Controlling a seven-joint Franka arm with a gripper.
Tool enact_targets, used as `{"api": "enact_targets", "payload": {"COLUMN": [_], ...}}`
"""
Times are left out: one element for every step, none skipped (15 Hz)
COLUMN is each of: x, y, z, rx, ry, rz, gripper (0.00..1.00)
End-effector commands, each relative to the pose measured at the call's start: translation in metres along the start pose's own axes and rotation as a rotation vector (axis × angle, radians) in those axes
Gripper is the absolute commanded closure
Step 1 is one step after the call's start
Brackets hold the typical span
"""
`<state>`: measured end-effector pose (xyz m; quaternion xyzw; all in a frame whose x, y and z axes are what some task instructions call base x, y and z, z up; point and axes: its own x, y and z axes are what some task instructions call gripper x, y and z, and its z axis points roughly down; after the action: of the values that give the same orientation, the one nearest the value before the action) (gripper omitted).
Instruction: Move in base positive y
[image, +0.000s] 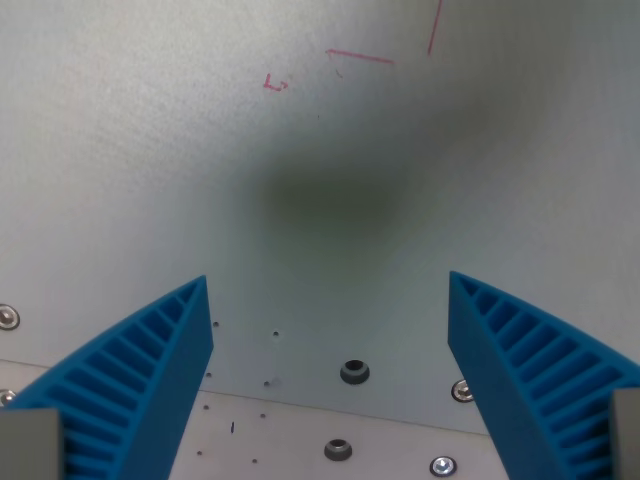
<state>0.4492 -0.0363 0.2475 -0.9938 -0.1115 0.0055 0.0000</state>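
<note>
Blue ribbed fingers (150, 370) of gripper (328, 290) spread wide, nothing between; pale table (150, 150) below, red marks (360, 57) at top.

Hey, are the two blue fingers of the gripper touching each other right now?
Apart. In the wrist view the gripper is open: the left blue finger and the right one stand far apart, with bare white table showing across the gap between them.

Soft even light, a blurry dark shadow (335, 190) mid-frame, focus slightly hazy.
</note>
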Motion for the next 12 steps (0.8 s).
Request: {"api": "enact_targets", "payload": {"x": [0.003, 0.005, 0.007, 0.009, 0.011, 0.014, 0.016, 0.018, 0.021, 0.023, 0.025, 0.028], "y": [-0.005, -0.010, -0.015, -0.020, -0.025, -0.030, -0.035, -0.040, -0.045, -0.050, -0.055, -0.060], "z": [-0.002, -0.002, -0.002, -0.002, -0.002, -0.002, -0.002, -0.002, -0.002, -0.002, -0.002, -0.003], "rx": [-0.001, -0.001, -0.001, -0.001, -0.001, -0.001, -0.001, -0.001, -0.001, -0.001, -0.001, -0.001], "ry": [0.005, 0.005, 0.005, 0.005, 0.005, 0.005, 0.005, 0.005, 0.005, 0.005, 0.005, 0.005], "rz": [0.000, 0.000, 0.000, 0.000, 0.000, 0.000, 0.000, 0.000, 0.000, 0.000, 0.000, 0.000], "gripper": [0.00, 0.00, 0.00, 0.00, 0.00, 0.00, 0.00, 0.00, 0.00, 0.00, 0.00, 0.00]}}
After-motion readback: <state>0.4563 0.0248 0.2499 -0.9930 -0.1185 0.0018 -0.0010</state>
